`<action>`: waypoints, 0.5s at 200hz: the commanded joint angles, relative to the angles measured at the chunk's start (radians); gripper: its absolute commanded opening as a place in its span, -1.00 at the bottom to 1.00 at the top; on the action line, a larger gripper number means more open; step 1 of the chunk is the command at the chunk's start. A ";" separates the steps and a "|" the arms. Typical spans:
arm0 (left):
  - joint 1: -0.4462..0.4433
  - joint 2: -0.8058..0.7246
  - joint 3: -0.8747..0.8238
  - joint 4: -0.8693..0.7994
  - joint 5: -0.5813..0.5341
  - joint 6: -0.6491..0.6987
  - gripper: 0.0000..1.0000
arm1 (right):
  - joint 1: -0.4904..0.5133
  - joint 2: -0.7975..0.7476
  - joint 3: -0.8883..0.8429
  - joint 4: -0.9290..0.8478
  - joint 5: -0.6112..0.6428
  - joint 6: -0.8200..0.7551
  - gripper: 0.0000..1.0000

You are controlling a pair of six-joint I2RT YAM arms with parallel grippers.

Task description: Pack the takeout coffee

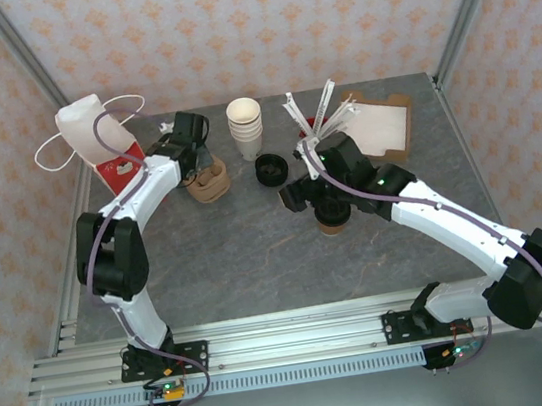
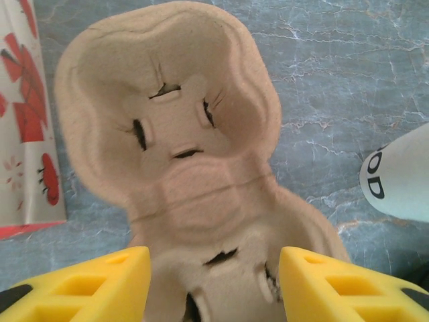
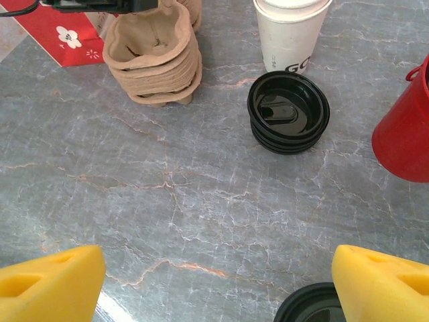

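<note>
Carefully, right gripper (image 3: 214, 276) gaping, I should centre it on the takeout coffee (image 3: 312, 307) before lowering; left gripper (image 2: 214, 278) straddles the pulp carrier (image 2: 167, 134), grip unclear

The bag (image 1: 90, 137) stands at the back left of the bench (image 1: 238, 258). Just to its right sits the pile of cup trays (image 1: 210, 183), with the left end effector (image 2: 214, 282) right above it. Farther right is the stack of cups (image 1: 246, 126), and the pile of lids (image 1: 271, 170) lies just in front of it. The bucket (image 3: 405, 134) is right of the lids. The flat card (image 1: 382, 127) lies at the back right. The takeout coffee (image 1: 331, 221) stands nearer the front, under the right end effector (image 3: 214, 282).
</note>
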 commanded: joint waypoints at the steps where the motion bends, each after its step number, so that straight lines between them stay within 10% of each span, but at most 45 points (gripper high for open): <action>1: 0.011 -0.050 -0.017 0.005 -0.003 0.005 0.08 | 0.011 0.017 -0.008 0.046 -0.016 0.011 0.76; 100: 0.026 0.097 0.081 -0.001 -0.004 -0.062 0.03 | 0.027 0.050 0.003 0.025 -0.012 0.012 0.76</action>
